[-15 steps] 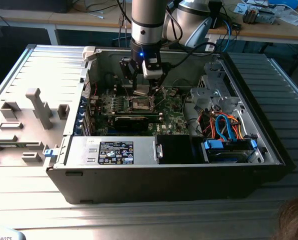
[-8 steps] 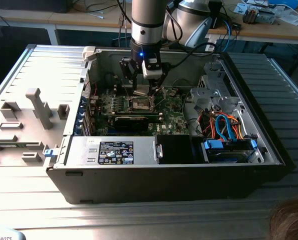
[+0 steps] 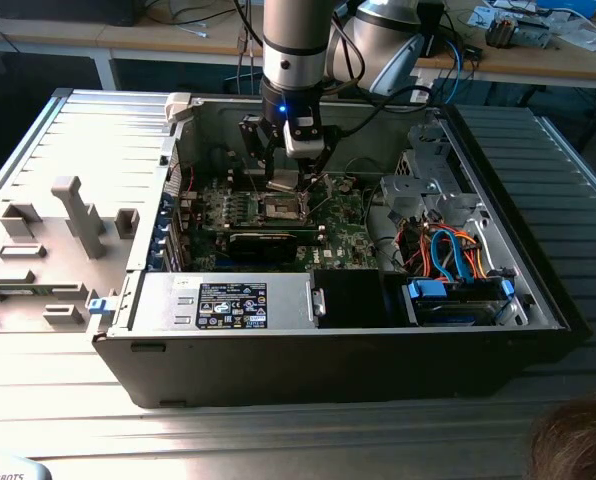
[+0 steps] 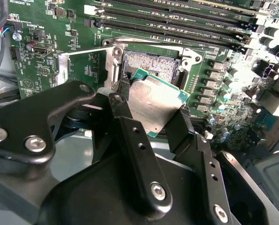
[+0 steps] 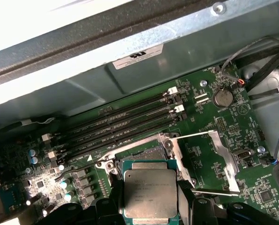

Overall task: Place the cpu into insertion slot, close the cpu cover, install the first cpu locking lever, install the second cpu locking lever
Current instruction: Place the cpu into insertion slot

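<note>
Gripper (image 4: 153, 111) was clamped on the cpu (image 4: 156, 101), one finger on each of two opposite edges. That edge grip left the metal top and the underside clear, probably so the chip could go flat into the socket. The cpu hung over the insertion slot (image 4: 151, 63), overlapping one edge of it. It was not seated, and most of the contact field was uncovered. Whether a corner touched the rim could not be told.

The cpu cover (image 5: 226, 161) stood swung open beside the slot, tilted up off the green motherboard (image 5: 252, 117), which left the socket free from above. In the first wrist view the cpu (image 5: 150, 192) sat at an angle to the socket frame.

In the exterior view the arm (image 3: 296, 50) came straight down into the open computer case (image 3: 378, 370) on the bench (image 3: 78, 420). Its wrist was vertical and the gripper pointed down at the board.
</note>
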You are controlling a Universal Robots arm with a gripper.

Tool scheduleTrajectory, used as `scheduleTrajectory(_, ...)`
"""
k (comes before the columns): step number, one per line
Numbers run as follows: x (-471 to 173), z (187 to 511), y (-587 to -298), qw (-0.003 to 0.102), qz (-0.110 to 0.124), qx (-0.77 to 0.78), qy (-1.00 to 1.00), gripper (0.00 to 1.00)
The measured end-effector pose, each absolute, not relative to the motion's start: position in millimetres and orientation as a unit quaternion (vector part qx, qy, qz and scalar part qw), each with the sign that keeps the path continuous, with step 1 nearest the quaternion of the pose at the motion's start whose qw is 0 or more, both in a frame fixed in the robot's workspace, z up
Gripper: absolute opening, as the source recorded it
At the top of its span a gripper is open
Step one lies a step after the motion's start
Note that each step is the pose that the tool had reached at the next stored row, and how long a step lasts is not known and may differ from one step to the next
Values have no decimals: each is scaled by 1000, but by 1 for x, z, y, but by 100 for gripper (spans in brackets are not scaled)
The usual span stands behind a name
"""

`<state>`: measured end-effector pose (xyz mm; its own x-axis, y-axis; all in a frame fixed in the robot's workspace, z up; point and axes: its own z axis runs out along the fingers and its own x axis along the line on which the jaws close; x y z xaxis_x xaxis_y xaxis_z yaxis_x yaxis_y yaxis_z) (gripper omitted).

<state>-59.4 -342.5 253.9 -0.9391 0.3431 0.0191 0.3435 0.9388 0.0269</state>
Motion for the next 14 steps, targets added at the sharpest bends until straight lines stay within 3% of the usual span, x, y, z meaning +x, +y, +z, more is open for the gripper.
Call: scheduleTrajectory(14, -59, 253, -342, 7, -14, -182, -983, 55)
